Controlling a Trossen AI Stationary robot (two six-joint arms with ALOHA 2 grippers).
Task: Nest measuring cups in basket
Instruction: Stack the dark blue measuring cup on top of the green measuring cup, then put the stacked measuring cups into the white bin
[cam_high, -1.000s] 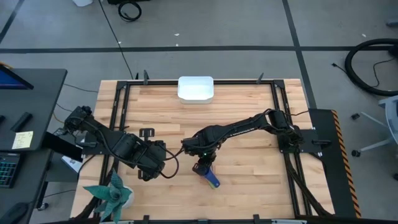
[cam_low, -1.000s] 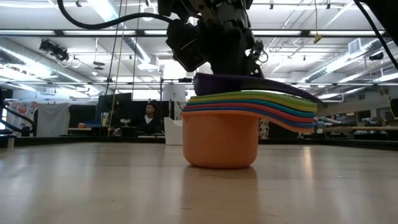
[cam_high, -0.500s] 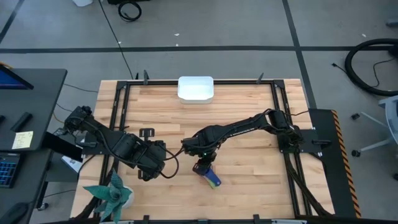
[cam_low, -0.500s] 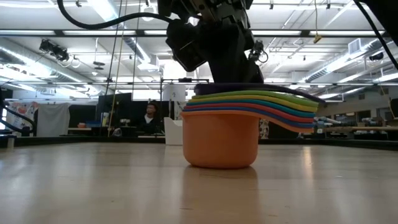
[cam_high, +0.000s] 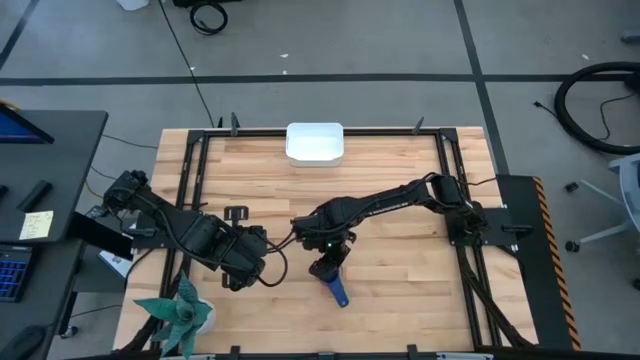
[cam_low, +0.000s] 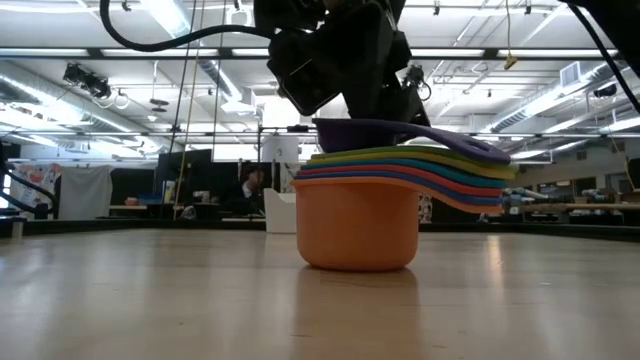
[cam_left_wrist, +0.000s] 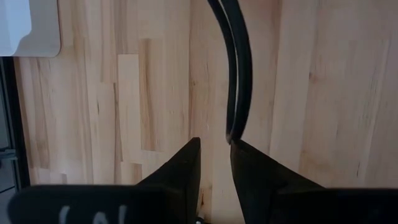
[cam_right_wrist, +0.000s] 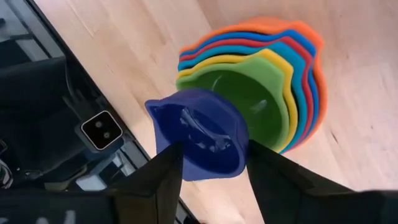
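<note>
The measuring cups stand nested in one stack (cam_low: 357, 225) on the table's near middle, with the orange cup at the bottom. The dark blue cup (cam_right_wrist: 199, 134) is on top, over the green one (cam_right_wrist: 261, 99). Its handle (cam_high: 340, 293) points toward the near edge. My right gripper (cam_right_wrist: 214, 155) hangs open right above the stack, a finger on either side of the dark blue cup. The white basket (cam_high: 315, 142) sits at the far edge, with no cup in it. My left gripper (cam_left_wrist: 215, 144) waits raised at the near left, slightly open on nothing. My right gripper comes at the dark blue cup from above, pointing down. One finger (cam_right_wrist: 163, 177) is by the cup's rim and the other (cam_right_wrist: 277, 180) is on the opposite side. I cannot tell whether either touches it. The cup rests on the stack.
A black cable (cam_left_wrist: 236, 74) runs across the wood just ahead of my left gripper. A teal plant-like ornament (cam_high: 180, 312) stands at the near left corner. A small black piece (cam_high: 236, 213) lies left of centre. Bare wood lies between the stack and the basket.
The dark blue cup sank low into the stack half a second ago. It now stands higher on the stack again, and its handle covers the other handles from above. The stack itself has stayed in place.
</note>
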